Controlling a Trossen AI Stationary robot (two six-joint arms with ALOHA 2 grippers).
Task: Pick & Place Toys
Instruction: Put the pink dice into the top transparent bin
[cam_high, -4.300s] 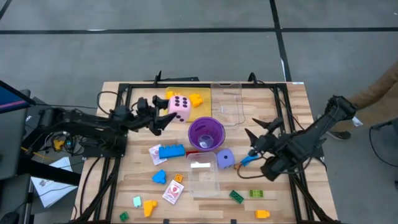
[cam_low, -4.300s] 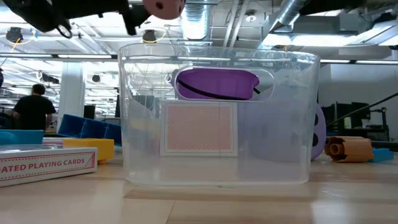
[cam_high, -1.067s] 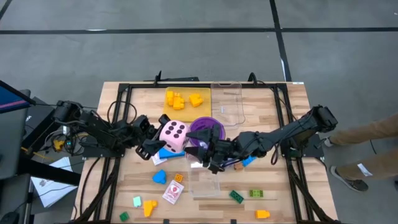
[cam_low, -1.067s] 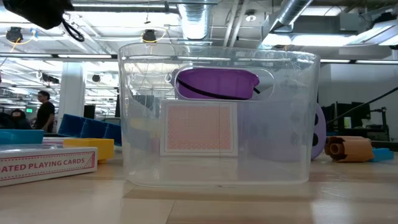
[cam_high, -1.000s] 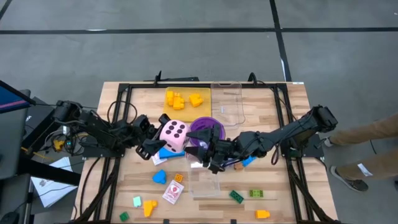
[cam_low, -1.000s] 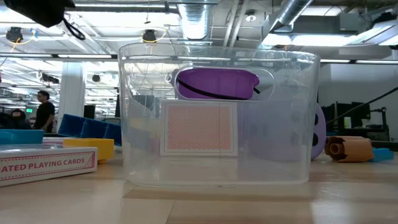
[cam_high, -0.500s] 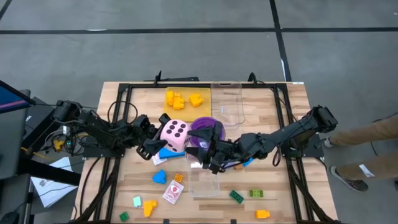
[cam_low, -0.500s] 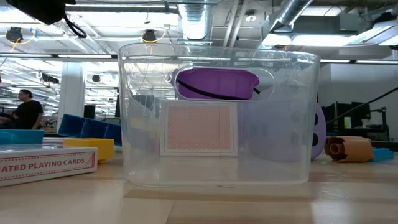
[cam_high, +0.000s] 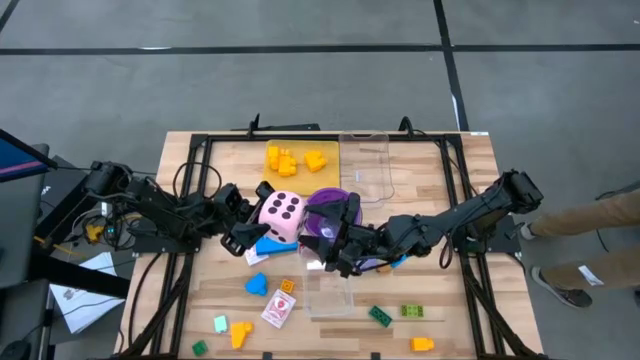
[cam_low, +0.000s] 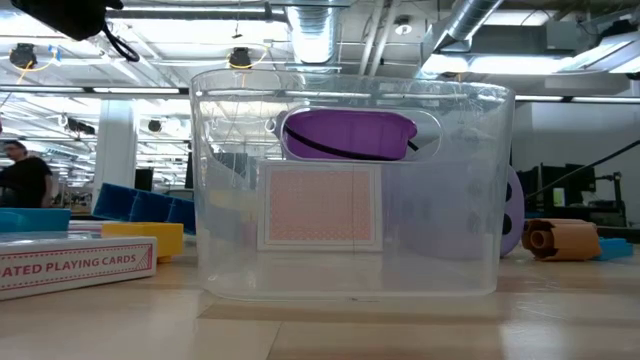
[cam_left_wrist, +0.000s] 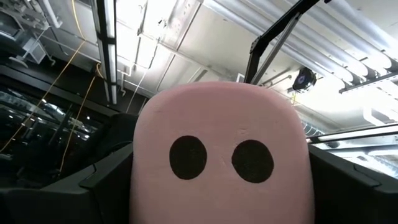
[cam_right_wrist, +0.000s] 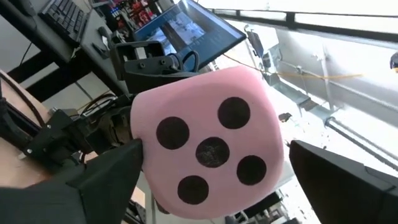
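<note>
Gripping the pink die (cam_high: 280, 215), the left end effector (cam_high: 250, 232) is clamped on it above the middle of the worktop (cam_high: 470, 170). In the left wrist view a two-dot face of the die (cam_left_wrist: 221, 162) fills the space between its fingers (cam_left_wrist: 74, 193). The right end effector (cam_high: 322, 243) comes in from the other side, fingers (cam_right_wrist: 99, 180) spread apart to either side of the die's five-dot face (cam_right_wrist: 208, 146); whether they touch it cannot be told.

Counted from above:
- one pink die;
- two blue bricks (cam_high: 272, 244);
- three green bricks (cam_high: 380, 316) along the near edge;
- one mint piece (cam_high: 220, 323);
- one small orange brick (cam_high: 288, 286);
- two loose yellow-orange bricks (cam_high: 240, 333), one near each near corner;
- more yellow bricks (cam_high: 284, 160) in the yellow tray (cam_high: 330, 178);
- one white-red card box (cam_high: 278, 308).

Two clear trays stand on the worktop, one at the far edge (cam_high: 366, 165) and one near (cam_high: 330, 288). The purple cup (cam_high: 338, 208) stands between them, partly covered by the right arm, which also hides most of a purple piece (cam_high: 375, 264).

At table height, the near tray (cam_low: 350, 270) blocks most of the scene; a card (cam_low: 320, 205) and the cup (cam_low: 350, 135) show through it. The box (cam_low: 75, 262) at left reads "ATED PLAYING CARDS". A person (cam_low: 22, 178) is in the room behind.
</note>
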